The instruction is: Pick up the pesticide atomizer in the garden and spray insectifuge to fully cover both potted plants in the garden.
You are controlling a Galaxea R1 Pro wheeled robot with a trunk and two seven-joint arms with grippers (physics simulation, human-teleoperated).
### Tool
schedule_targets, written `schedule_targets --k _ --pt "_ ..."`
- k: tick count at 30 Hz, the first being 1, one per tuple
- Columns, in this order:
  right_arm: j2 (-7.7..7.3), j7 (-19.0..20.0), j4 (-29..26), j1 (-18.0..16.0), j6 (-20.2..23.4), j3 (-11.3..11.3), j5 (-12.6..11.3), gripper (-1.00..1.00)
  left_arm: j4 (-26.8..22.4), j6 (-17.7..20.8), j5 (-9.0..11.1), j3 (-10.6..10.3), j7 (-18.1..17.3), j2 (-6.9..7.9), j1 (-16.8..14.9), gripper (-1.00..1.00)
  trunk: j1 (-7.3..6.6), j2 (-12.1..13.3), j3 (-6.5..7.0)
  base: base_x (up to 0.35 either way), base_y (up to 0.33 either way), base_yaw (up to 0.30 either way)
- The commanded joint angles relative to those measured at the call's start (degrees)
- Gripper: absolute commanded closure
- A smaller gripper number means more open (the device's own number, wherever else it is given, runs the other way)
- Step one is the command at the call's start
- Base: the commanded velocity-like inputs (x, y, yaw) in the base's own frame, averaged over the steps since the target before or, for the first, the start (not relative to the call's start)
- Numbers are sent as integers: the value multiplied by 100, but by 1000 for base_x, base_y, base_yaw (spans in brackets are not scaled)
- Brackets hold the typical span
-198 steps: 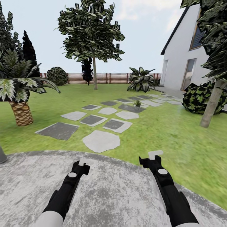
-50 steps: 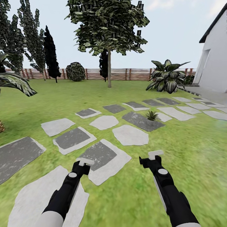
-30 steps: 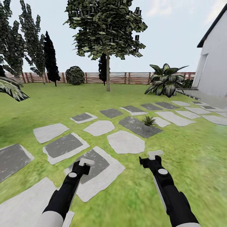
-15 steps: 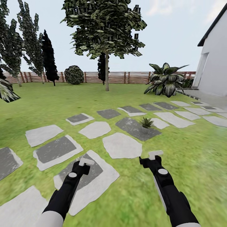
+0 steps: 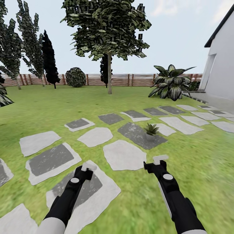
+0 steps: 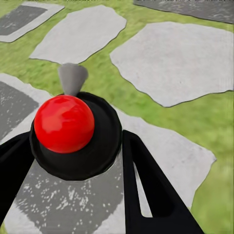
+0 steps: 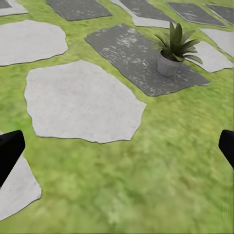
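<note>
Operator: Where is the task's thing placed?

Observer: One potted plant [image 5: 151, 129] is seen upright in its little grey pot on a dark stepping stone [image 5: 136, 136], ahead and slightly to the right, well apart from both arms. No whitish specks can be made out on its leaves. The pesticide atomizer is judged to be held in the left gripper already, so the spraying is taken as still to come.

Operator: How are the end effectors held?

Observer: The right gripper [image 5: 159, 160] is spread wide, its fingers [image 7: 9, 151] at opposite edges of the right wrist view, with nothing between them but grass and a pale stone [image 7: 83, 102]. For the left gripper [image 5: 87, 167], it is judged to be closed on the atomizer, since a red-topped black knob [image 6: 66, 124] is seen between the dark fingers.

Operator: How should the step in hand be done well?

Observer: The drive should be kept slow and straight along the stones, the pot should be given a margin so it is not tipped, and the sprayer should be kept firmly in the left gripper as it is brought to the plant
</note>
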Motion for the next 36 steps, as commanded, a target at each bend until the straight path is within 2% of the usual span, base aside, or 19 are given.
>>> schedule_targets --k 1,7,20,31,36 --pt "-1 17 -9 -3 34 -3 55 -100 -11 19 -59 26 -50 -8 -3 100 3 -3 -6 345 0 0" --pt "-1 17 -15 -3 70 -4 55 -100 -11 19 -59 26 -50 -7 -3 100 3 -3 -6 346 0 -49" --pt "5 17 -17 -3 86 -6 55 -100 -11 19 -59 26 -50 -8 -3 100 3 -3 34 346 0 -203" --pt "-4 21 -17 -3 87 -19 55 -100 -11 19 -59 26 -50 -8 -3 100 3 -3 36 346 0 -13" --pt "-4 17 -17 -3 91 -22 55 -100 -11 19 -59 24 -50 -8 -3 100 3 -3 38 346 0 -163"
